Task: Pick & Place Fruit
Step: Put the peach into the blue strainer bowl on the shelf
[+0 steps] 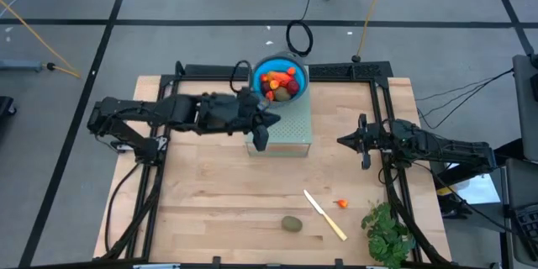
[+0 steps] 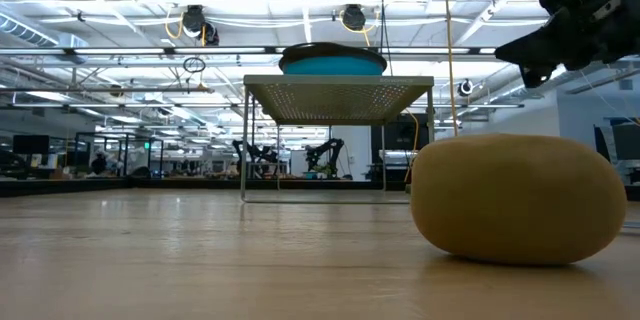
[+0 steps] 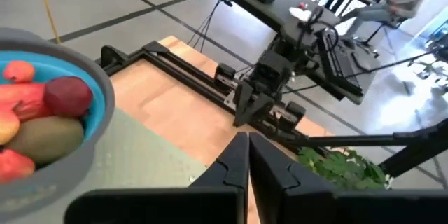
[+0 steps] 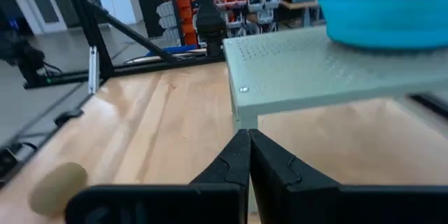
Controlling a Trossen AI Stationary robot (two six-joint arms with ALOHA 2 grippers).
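- Left gripper [image 1: 261, 140] closed, empty, above the raised platform [image 1: 290, 130] beside the blue bowl [image 1: 297, 71].
- Right gripper [image 1: 363, 142] closed, empty, right of platform.
- Kiwi [image 1: 292, 224] near front edge.

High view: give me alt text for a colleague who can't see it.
A blue bowl of fruit sits on a pale green stand, the left tool shut and empty beside it. A kiwi, knife and small orange piece lie on the table; the right tool waits shut.
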